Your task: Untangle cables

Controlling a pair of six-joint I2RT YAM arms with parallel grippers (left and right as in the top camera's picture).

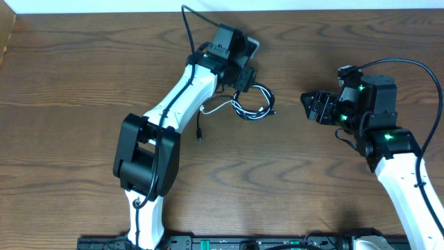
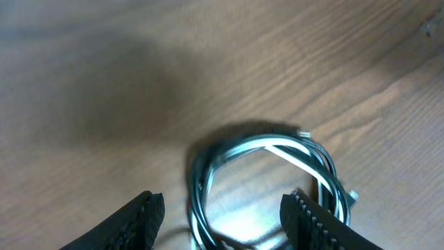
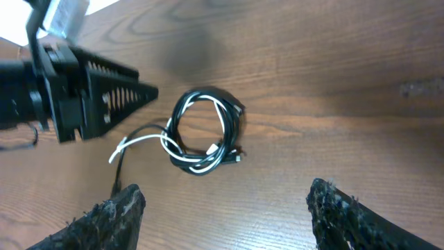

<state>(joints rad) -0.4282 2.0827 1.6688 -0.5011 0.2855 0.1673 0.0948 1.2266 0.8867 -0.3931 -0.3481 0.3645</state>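
Lying coiled on table (image 1: pixel 69 90), black and white cables (image 1: pixel 253 104), left and right jaws parted, empty.

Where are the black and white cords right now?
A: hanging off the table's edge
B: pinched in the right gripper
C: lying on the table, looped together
C: the cords lie in one tangled loop on the table, while the right gripper is open and off to one side of them.
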